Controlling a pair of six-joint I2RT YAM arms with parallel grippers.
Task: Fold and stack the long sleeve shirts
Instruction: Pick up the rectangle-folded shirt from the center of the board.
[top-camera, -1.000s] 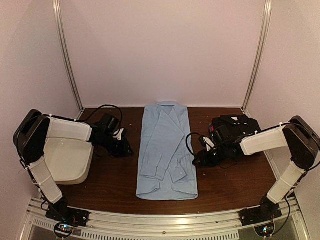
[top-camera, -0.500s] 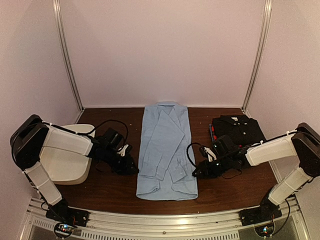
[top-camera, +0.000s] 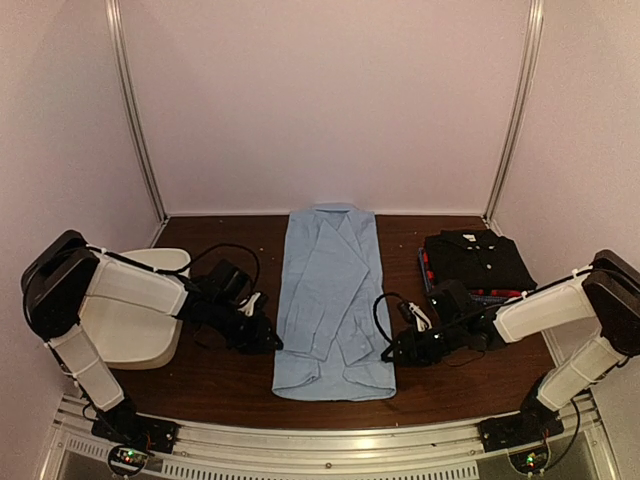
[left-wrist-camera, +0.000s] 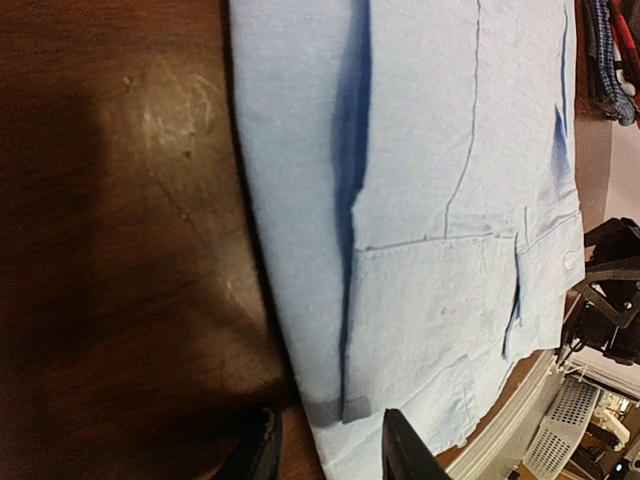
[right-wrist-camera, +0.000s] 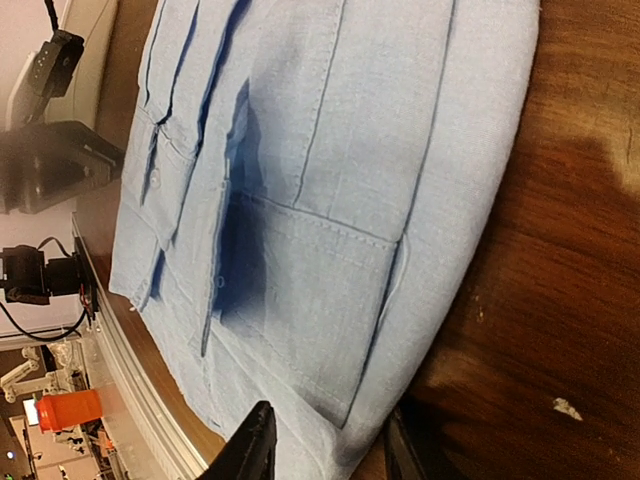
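The light blue shirt (top-camera: 330, 300) lies flat down the middle of the table (top-camera: 220, 385), its long axis running from the collar at 12 o'clock to the hem at 6 o'clock, with the sleeves folded in on top. My left gripper (top-camera: 268, 340) sits at its left long edge, so the cloth lies at my 3 o'clock. My right gripper (top-camera: 390, 353) sits at the opposite edge, with the cloth at 9 o'clock. Both are down toward the hem end and about equally close. In each wrist view my fingers (left-wrist-camera: 262, 450) stand apart with the shirt's edge running into the gap, and I don't judge them clamped on it. I reckon the next move is a pinch on both edges. A second ago both grippers were farther toward 12 o'clock and stood off the edges; they have since slid toward 6 o'clock and closed in on the cloth. The folded black shirt (top-camera: 475, 255) waits at 2 o'clock.
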